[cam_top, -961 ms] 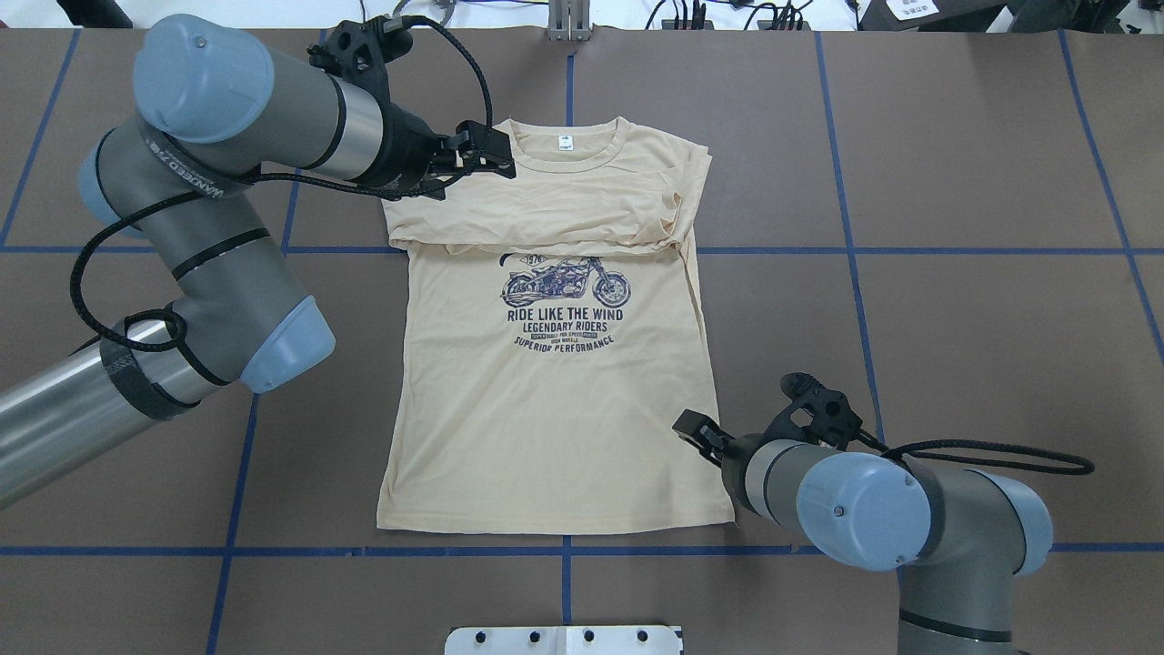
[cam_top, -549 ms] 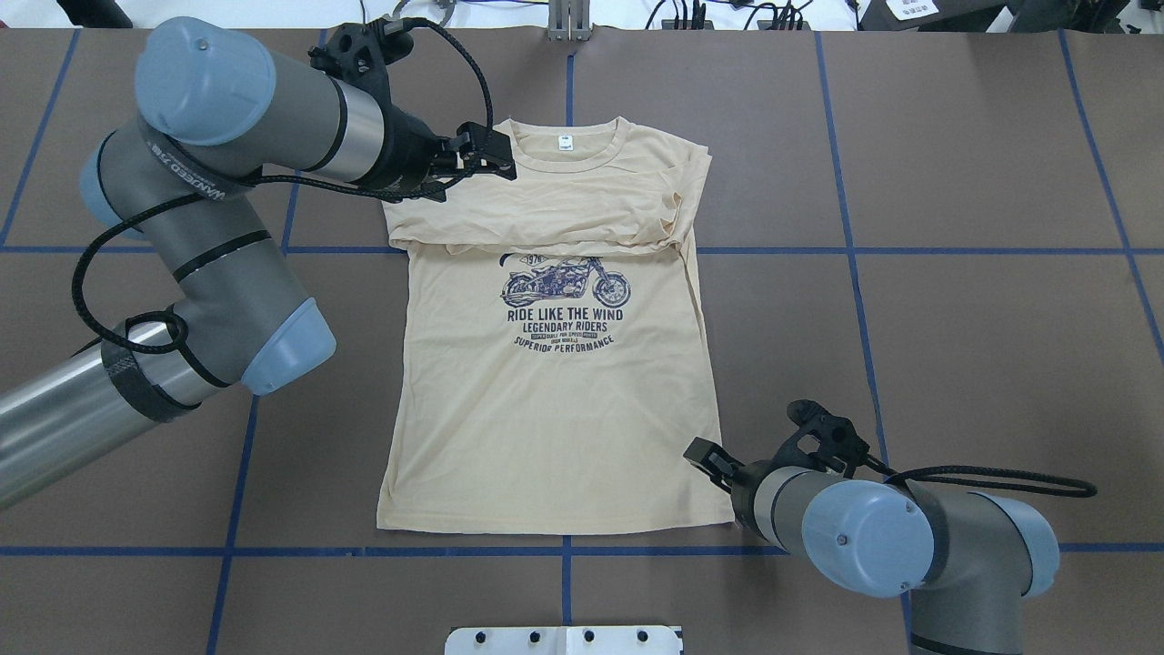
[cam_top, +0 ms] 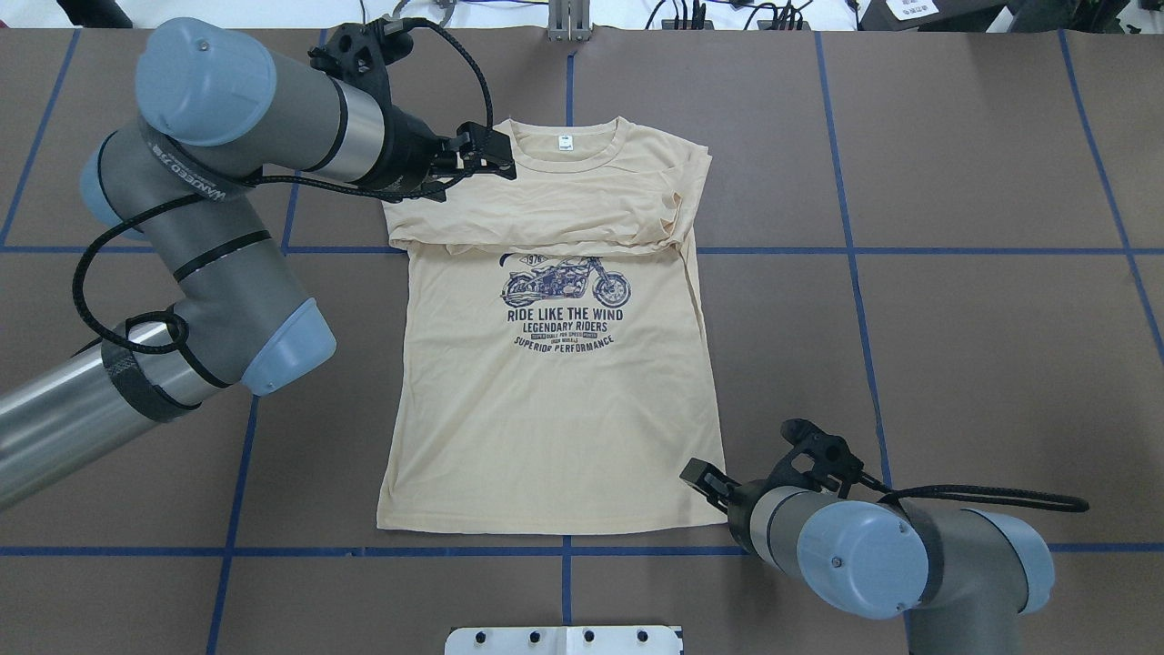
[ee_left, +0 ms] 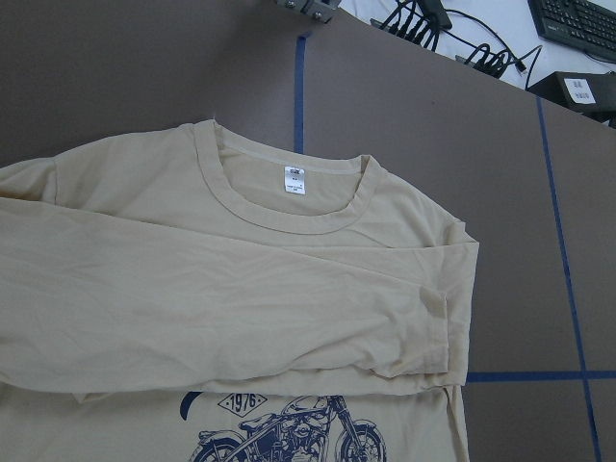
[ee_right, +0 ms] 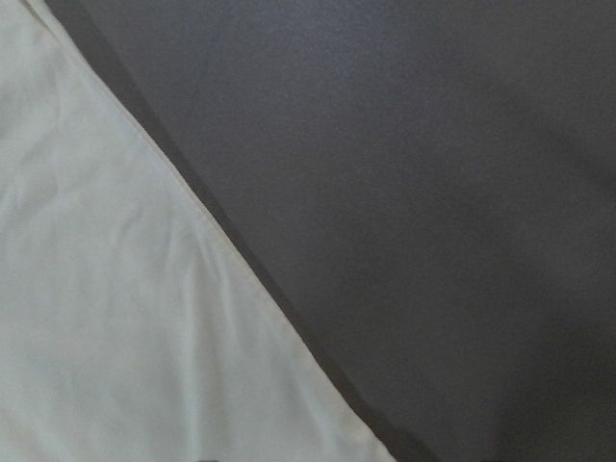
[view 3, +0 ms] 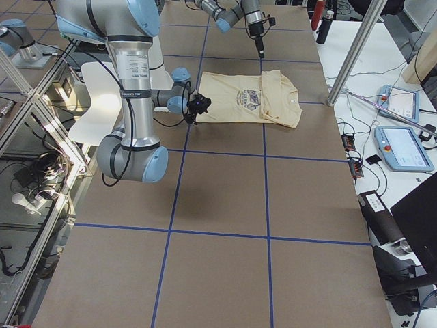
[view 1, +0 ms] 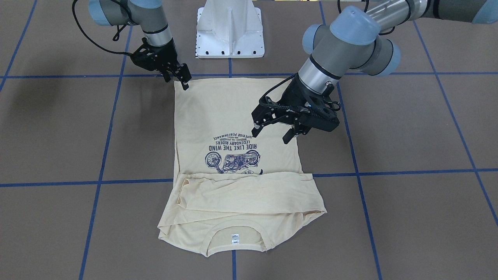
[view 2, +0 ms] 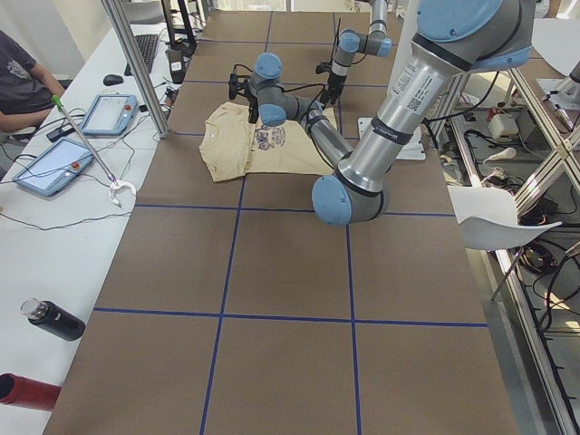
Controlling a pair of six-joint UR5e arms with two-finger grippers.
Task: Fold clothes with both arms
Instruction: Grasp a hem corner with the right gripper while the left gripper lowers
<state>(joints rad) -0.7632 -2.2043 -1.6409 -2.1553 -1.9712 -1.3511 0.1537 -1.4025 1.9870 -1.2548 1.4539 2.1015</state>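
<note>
Seen from overhead, the shirt (cam_top: 555, 409) lies flat and print up at the centre of the table (cam_top: 955, 346), with its collar (cam_top: 566, 156) at 12 o'clock and its hem (cam_top: 546, 529) at 6. Both sleeves (cam_top: 546, 214) are already folded across the chest in a band just above the print, a little rumpled at the 2 o'clock shoulder. The body is not yet folded: hem and collar lie well apart. The left gripper (view 1: 272, 134) hangs above the 11 o'clock shoulder, fingers apart, holding nothing. The right gripper (view 1: 178, 82) sits low at the 5 o'clock hem corner, fingers seemingly apart, and the cloth there is flat and ungrasped. I judge the sleeves done, with the hem-to-collar fold left
</note>
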